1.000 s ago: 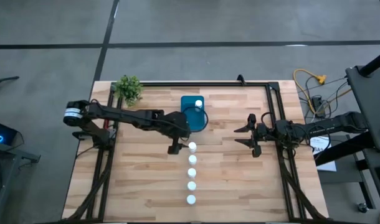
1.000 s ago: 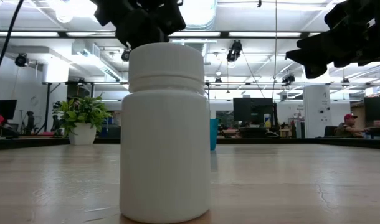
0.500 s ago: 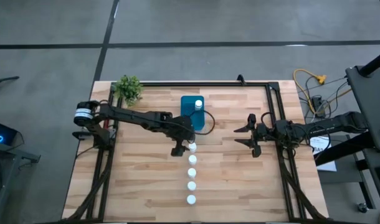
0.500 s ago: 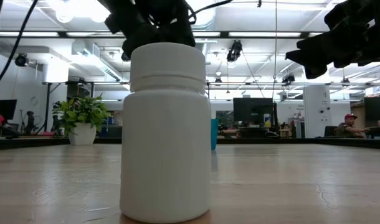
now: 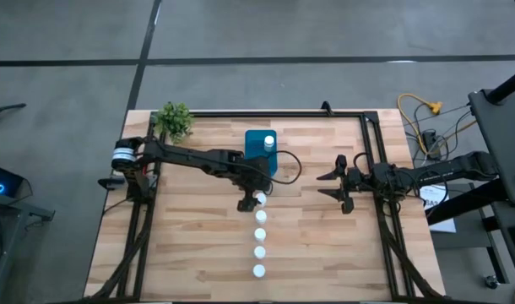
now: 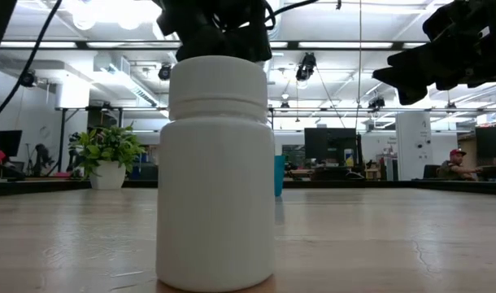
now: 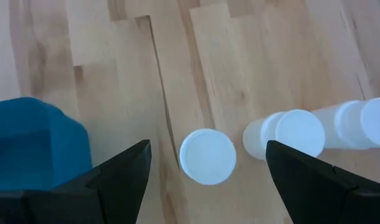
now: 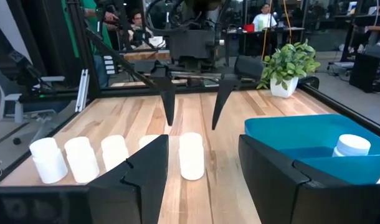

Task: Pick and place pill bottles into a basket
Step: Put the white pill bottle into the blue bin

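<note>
Several white pill bottles stand in a row down the table's middle, from the far one to the near one; the near one fills the low view. The teal basket stands beyond the row with one bottle in it. My left gripper hangs open just above the far bottle's cap, a finger on either side, touching nothing. My right gripper waits open at the table's right side, level and pointed at the row.
A small potted plant stands at the far left corner. Black frame rails run along the table's sides and far edge. Bare wood lies on both sides of the bottle row.
My left gripper has moved toward the table's right and slightly down, tipping further downward, from beside the basket to over the far bottle of the row. It has stayed open. The bottles and the right arm have not moved.
</note>
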Motion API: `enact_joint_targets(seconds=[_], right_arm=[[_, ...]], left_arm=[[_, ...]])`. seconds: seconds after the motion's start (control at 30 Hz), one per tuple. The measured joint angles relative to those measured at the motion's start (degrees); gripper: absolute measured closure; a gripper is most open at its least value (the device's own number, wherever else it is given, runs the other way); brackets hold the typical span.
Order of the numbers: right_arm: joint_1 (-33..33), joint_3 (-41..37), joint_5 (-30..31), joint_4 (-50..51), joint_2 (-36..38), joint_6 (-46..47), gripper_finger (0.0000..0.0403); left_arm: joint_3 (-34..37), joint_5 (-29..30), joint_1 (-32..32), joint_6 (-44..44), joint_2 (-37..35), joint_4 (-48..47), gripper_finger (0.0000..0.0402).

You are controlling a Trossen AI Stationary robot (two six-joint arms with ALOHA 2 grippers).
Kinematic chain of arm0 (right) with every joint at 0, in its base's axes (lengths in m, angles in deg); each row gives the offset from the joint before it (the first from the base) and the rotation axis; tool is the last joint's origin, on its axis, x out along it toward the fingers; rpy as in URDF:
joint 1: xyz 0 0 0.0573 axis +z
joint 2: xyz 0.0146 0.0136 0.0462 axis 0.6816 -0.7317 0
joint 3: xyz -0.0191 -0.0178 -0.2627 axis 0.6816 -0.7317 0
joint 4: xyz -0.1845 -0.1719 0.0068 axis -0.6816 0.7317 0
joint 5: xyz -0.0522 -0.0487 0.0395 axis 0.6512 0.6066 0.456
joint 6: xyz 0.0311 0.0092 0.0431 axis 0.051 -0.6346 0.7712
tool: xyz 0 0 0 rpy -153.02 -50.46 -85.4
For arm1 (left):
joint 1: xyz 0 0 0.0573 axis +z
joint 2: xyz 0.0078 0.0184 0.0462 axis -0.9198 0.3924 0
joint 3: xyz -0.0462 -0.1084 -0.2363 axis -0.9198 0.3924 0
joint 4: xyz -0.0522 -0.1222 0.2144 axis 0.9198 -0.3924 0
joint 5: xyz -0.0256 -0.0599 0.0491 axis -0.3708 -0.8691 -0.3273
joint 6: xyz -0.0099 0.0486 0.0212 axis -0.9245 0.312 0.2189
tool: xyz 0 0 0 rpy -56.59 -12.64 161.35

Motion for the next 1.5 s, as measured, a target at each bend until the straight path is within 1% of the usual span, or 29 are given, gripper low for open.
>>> enact_joint_targets(seconds=[0.63, 1.5], right_arm=[[0.00, -0.11, 0.02, 0.00, -0.02, -0.24, 0.0218], [0.01, -0.17, -0.01, 0.92, -0.04, 0.15, 0.0218]], left_arm=[[-1.35, 0.00, 0.00, 0.63, 2.66, -1.24, 0.0102], [-1.10, 0.00, 0.00, 1.04, 3.08, -1.13, 0.0102]])
